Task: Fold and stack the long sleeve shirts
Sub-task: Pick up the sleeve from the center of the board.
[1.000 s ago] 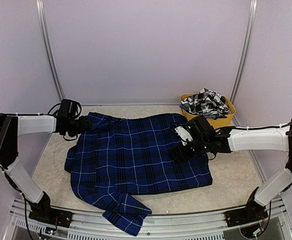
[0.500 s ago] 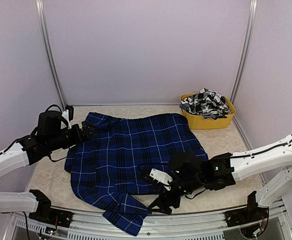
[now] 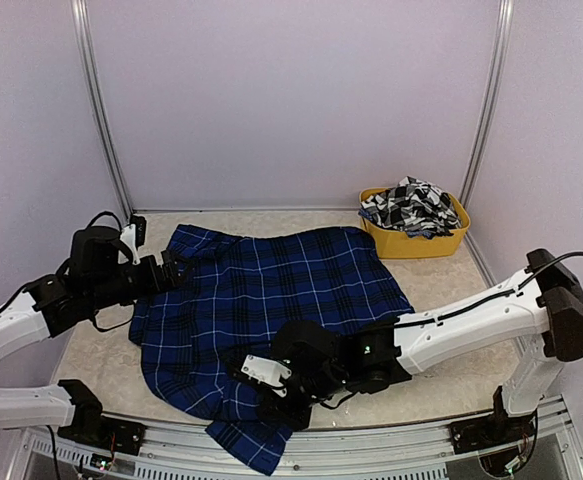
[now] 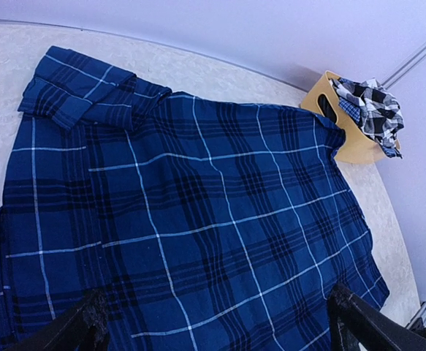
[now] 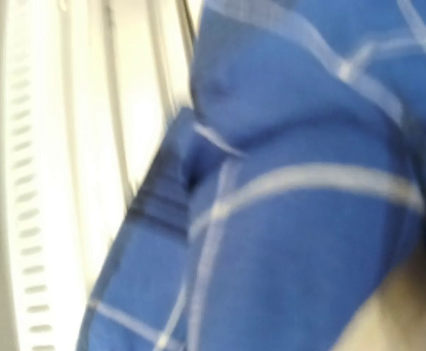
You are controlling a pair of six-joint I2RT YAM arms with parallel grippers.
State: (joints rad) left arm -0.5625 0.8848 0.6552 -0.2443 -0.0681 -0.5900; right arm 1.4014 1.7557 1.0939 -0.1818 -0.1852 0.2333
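**Item 1. Blue shirt** [image 3: 271, 290], long-sleeved, royal-blue plaid. Serves as the landmark for this entry. It lies spread on the table [image 3: 451, 350], with one sleeve [image 3: 256, 440] trailing off its near hem and over the front rail [image 3: 391, 445].

**Item 2. Right gripper** [image 3: 276, 395]. It is low at the blue shirt's near hem, where the sleeve leaves the body. The fingers are closed. The wrist view is a blur of blue cloth, so whether any fabric is caught between them cannot be told.

**Item 3. Left gripper** [image 3: 174, 270]. It is at the blue shirt's far-left corner, by the collar end. The fingers [image 4: 88, 322] are spread wide and hold nothing.

**Item 4. Yellow tub** [image 3: 411, 243]. It stands just beyond the blue shirt's far-right corner. It contains one black-and-white checked shirt [image 3: 411, 205], crumpled and heaped above the rim. Some blue checked cloth can also be seen inside.

**Risks noted.**
- A shallow pinch on the sleeve, or none, would likely let it slip when lifted.
- A pull on the sleeve may drag and rumple the flat body of the shirt, since the left fingers pin nothing.
- The overhanging sleeve could snag on the rail or slide further off.
- The heaped tub contents could spill if an arm brushes them.
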